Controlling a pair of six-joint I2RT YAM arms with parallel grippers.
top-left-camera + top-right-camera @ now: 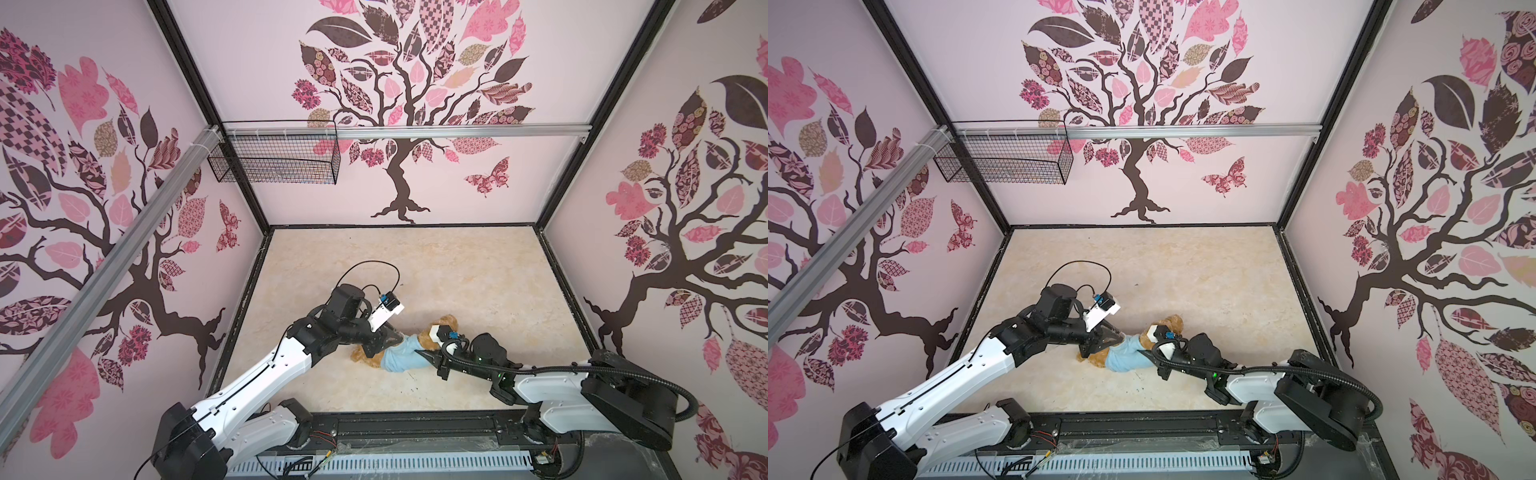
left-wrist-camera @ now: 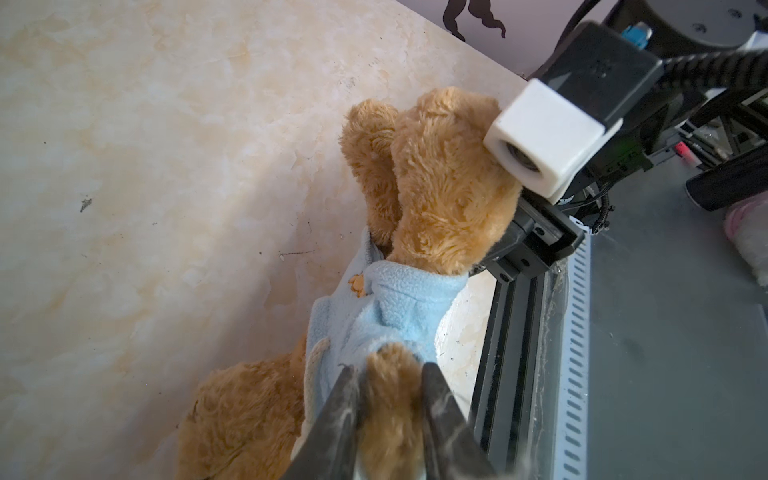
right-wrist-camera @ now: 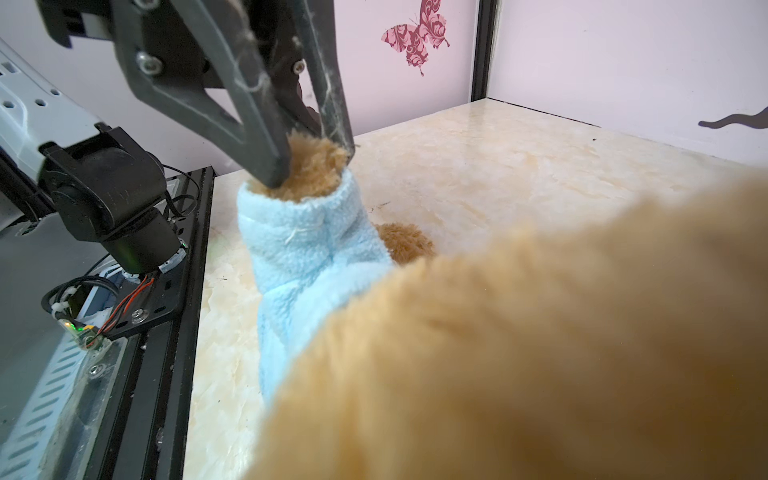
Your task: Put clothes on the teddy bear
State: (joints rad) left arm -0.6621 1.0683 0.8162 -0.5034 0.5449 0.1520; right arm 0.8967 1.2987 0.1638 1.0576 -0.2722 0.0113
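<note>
We see a small plush teddy bear (image 2: 449,187) with curly, golden-brown fur and round ears. Its face is turned away from the left wrist view, so there we see only the back of its soft head. It wears a light-blue fleece shirt (image 2: 399,307), fluffy and a little wrinkled, with a hood folded at the neck and a small orange print (image 2: 357,286) on the side. The shirt covers the body, and the bare furry legs (image 1: 365,357) come out below its hem.

The bear lies on the smooth beige table (image 1: 415,266), which has a marble-like pattern. In both top views it is near the front edge, between the two arms, with the head to the right and the legs to the left.

The left gripper (image 2: 388,370) has dark, tapered plastic fingers (image 2: 340,415) with stray fibres stuck to them. They are narrowly apart and press on both sides of one brown paw, just where it leaves the sleeve cuff.

The right gripper (image 1: 420,353) is black and pointed, and its jaws are nearly closed. Its tip lies against the blue fabric, just beside the bear's head. We cannot tell if it pinches the cloth, because the fur hides it in the right wrist view.
</note>
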